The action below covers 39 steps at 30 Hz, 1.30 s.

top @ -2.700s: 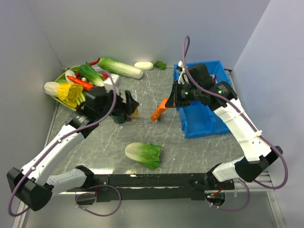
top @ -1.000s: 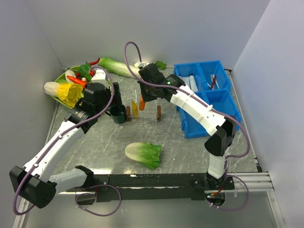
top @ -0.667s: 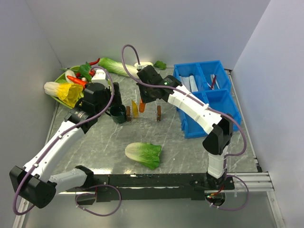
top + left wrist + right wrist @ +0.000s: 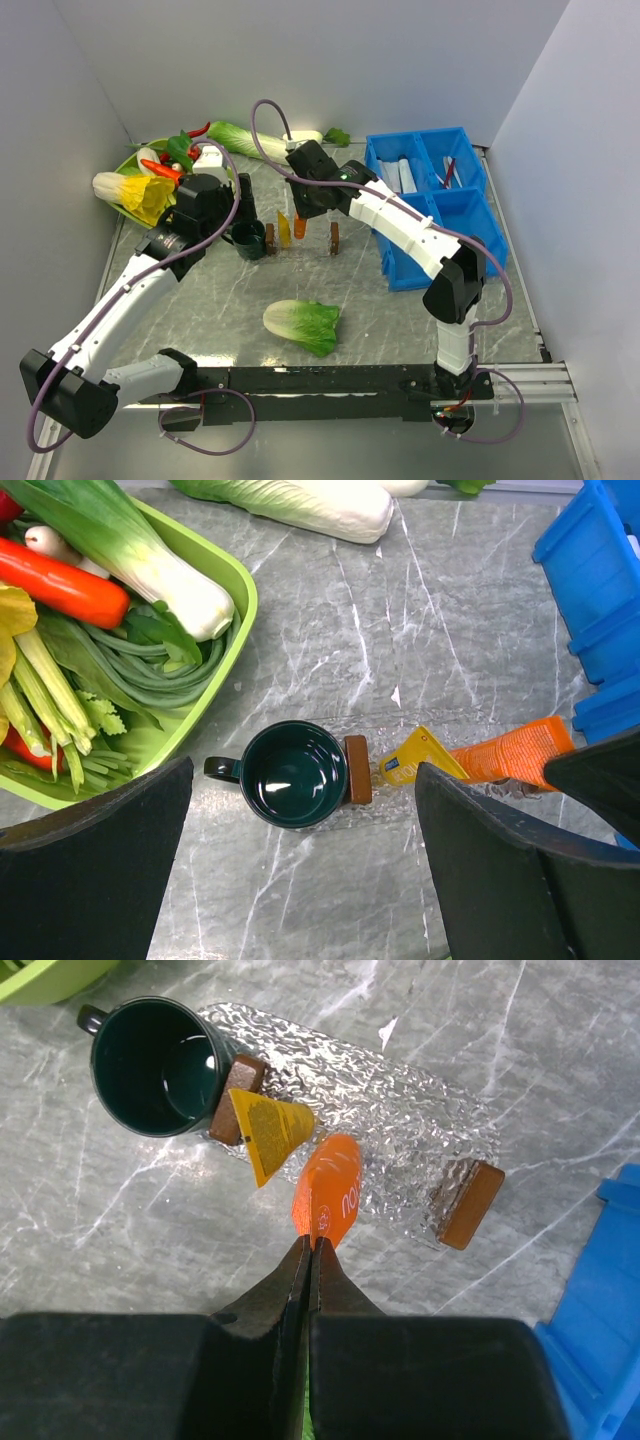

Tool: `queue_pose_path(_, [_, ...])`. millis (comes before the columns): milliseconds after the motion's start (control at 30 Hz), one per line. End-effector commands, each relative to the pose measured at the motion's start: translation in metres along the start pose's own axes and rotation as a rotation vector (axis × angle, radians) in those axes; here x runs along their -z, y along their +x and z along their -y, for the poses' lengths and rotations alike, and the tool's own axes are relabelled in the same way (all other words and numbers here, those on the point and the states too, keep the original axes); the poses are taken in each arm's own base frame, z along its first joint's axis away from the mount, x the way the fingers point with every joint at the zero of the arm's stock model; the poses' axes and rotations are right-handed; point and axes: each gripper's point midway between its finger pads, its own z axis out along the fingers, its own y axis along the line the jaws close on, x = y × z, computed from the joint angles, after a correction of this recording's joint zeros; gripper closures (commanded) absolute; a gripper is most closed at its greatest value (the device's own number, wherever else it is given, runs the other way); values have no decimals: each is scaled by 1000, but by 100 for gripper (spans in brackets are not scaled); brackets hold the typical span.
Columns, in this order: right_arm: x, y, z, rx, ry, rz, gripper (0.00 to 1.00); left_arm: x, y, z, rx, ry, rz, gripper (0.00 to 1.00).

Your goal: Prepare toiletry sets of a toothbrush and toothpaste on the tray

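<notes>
My right gripper [image 4: 310, 1247] is shut on the flat end of the orange toothpaste tube [image 4: 328, 1190] and holds it over the clear textured tray [image 4: 400, 1100] with brown end handles. In the top view the gripper [image 4: 300, 213] and orange tube [image 4: 299, 226] are beside the yellow toothpaste tube [image 4: 283, 231]. The yellow tube [image 4: 265, 1132] stands on the tray's left end by a handle. My left gripper [image 4: 300, 880] is open and empty, above a dark green mug [image 4: 293, 773]; the orange tube [image 4: 510, 752] shows at its right. Thin reddish toothbrush sticks [image 4: 448, 172] lie in the blue bin.
The blue compartment bin [image 4: 470, 215] stands at the right with pale items [image 4: 403, 175] in a rear cell. A green tray of vegetables [image 4: 150, 180] is at the back left. A long cabbage [image 4: 250, 142] lies at the back. A cabbage head [image 4: 302, 326] lies near the front.
My right arm has swung left from beside the blue bin, carrying the orange tube over the tray next to the yellow tube. My left gripper has drawn back slightly from the mug.
</notes>
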Motion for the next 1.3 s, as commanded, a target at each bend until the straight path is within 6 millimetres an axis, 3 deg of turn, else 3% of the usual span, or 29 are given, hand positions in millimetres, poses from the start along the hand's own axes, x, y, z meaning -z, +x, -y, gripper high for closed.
queue_pose_path(0, [-2,-11,1,10,-2,48,100,5,-21,0,4,-5,45,4])
queue_pose_path(300, [-6,-9,4,19,11,38,100,5,-22,0,1,-8,46,3])
queue_pose_path(1267, [11,-12,14,-1,50,59,100,5,-22,0,4,-8,46,3])
